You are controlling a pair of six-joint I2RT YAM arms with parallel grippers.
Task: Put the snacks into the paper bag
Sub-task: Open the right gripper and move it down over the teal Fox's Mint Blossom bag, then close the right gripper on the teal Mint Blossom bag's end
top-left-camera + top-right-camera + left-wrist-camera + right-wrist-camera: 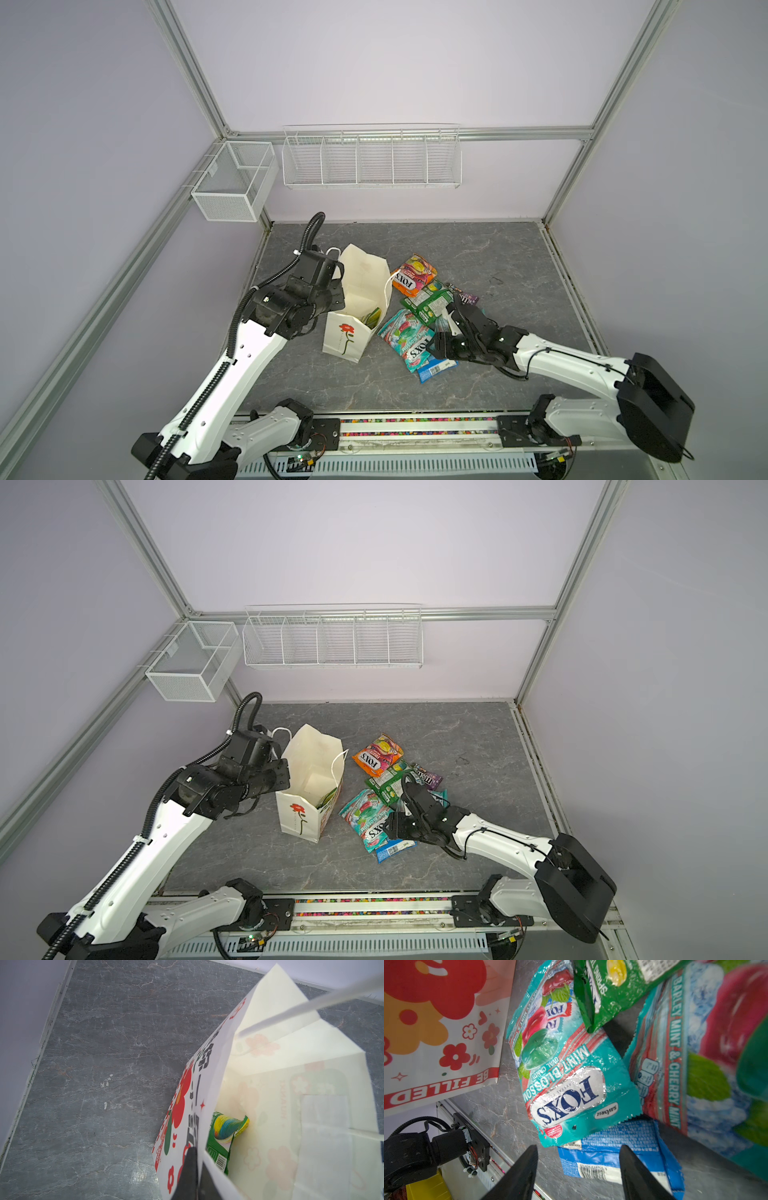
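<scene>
The paper bag is smooth matt white paper, a tall box shape with creased gussets and thin white cord handles. It stands upright on the grey veined stone-look tabletop, its mouth open upward and its long axis vertical. The left gripper is closed on the bag's rim, one black finger outside the printed wall and the other inside, with the paper pinched between them. Just past the inner finger, down in the bag, a crinkled green packet leans on end against that same wall.

The right gripper has its two tapered black fingers partly spread, with nothing clamped between them. Straight ahead of the tips the glossy teal FOX'S packet lies flat. Its saw-toothed seam and logo end are nearest the tips and its long axis runs away from them. Under its near edge, across the gap between the fingers, lies the blue bar wrapper, lengthwise across them; whether the tips touch it cannot be told. A second teal packet rises close beside the finger farther from the bag. A second green packet overlaps the far end of the first teal one. Farther beyond, in both top views, lie the orange FOX'S packet and the small purple packet.
</scene>
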